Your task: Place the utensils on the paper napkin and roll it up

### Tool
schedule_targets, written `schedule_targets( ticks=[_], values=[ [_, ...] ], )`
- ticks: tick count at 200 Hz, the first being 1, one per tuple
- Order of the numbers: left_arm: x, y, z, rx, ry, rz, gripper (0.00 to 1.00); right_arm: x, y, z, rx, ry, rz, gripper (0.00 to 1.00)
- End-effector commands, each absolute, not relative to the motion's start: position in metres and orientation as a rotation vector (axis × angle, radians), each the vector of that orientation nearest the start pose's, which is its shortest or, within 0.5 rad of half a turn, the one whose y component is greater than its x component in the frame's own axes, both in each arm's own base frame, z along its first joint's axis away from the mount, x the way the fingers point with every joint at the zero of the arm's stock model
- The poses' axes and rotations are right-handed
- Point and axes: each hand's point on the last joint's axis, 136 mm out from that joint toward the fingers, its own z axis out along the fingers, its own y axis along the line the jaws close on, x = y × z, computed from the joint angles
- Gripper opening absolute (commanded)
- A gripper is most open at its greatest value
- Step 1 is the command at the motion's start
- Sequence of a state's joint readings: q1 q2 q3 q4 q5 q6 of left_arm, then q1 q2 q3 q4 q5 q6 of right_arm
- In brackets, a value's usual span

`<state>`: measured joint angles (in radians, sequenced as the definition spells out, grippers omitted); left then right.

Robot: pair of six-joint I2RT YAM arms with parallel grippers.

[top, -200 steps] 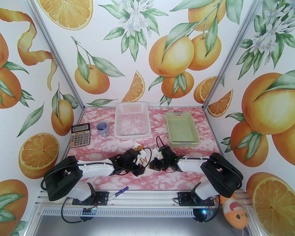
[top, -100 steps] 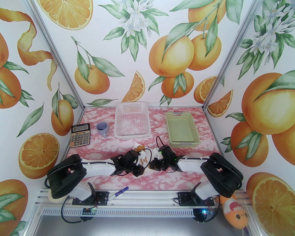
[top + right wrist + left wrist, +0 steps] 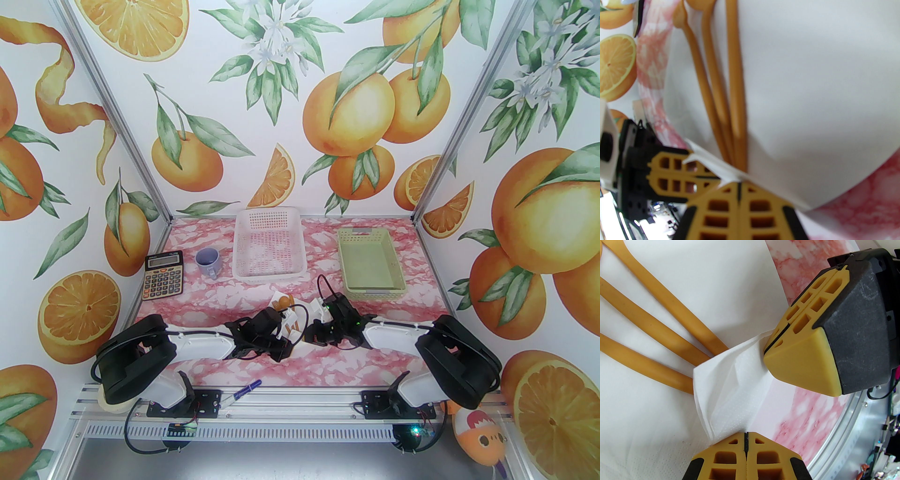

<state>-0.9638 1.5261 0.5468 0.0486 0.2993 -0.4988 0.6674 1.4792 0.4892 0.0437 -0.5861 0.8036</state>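
Note:
The paper napkin (image 3: 295, 333) lies between my two grippers at mid-table. Three slim orange-brown handles of the utensils (image 3: 649, 320) rest side by side on it, and their heads (image 3: 282, 302) poke out at its far end. My left gripper (image 3: 745, 439) is shut on a folded corner of the napkin's (image 3: 705, 275) near edge. My right gripper (image 3: 738, 187) is shut on the same edge beside it, which folds up over the handle ends (image 3: 735, 70). From above, the left gripper (image 3: 285, 346) and right gripper (image 3: 310, 335) sit close together.
A white perforated basket (image 3: 269, 277) and a green basket (image 3: 375, 293) stand at the back. A blue mug (image 3: 207, 260) and a calculator (image 3: 163, 276) sit at the back left. A blue pen (image 3: 243, 390) lies near the left base, an orange toy (image 3: 478, 436) by the right base.
Both grippers stay shut on the napkin's near edge and have hardly moved. The right arm's elbow has swung a little to the right.

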Motion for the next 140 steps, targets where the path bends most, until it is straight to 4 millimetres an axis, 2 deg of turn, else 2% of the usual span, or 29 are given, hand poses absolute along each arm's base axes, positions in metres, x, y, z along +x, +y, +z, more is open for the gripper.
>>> schedule_targets(
  ticks=[1,83,140],
  values=[
    [0.145,-0.296,0.004,0.752,2.659,-0.858,0.0,0.18,0.267,0.026,-0.104,2.82,1.227,0.0],
    [0.144,-0.291,0.001,0.733,2.677,-0.835,0.0,0.178,0.255,0.003,-0.084,2.888,1.102,0.0],
    [0.142,-0.287,-0.002,0.718,2.689,-0.827,0.0,0.179,0.244,-0.001,-0.117,2.9,1.015,0.0]
  ],
)
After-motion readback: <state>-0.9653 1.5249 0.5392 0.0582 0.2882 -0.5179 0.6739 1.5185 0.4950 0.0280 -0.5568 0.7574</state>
